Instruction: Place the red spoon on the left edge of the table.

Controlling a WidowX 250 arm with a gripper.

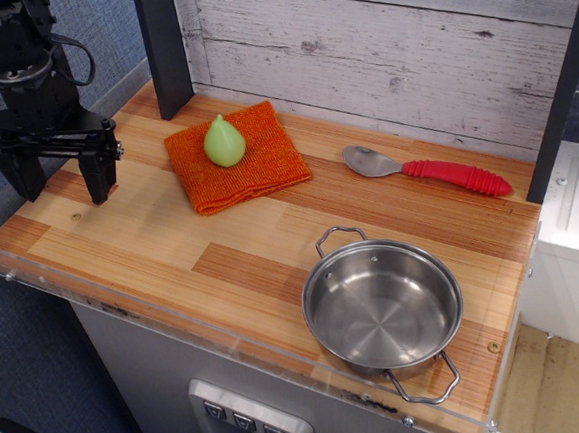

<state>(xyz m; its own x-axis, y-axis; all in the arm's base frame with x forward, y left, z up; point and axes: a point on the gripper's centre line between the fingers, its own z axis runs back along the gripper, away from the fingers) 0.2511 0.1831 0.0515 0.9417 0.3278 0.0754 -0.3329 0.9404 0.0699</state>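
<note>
The red spoon (431,170) lies flat near the back right of the table (171,236), its silver bowl pointing left and its ribbed red handle pointing right. My gripper (61,186) hangs over the table's far left side, far from the spoon. Its two black fingers (97,177) point down, spread apart, with nothing between them.
An orange cloth (255,164) lies at the back middle with a green pear (223,141) standing on it. A steel two-handled pan (382,307) sits at the front right. A dark post (166,46) stands at the back left. A clear acrylic rim (125,290) runs along the front edge.
</note>
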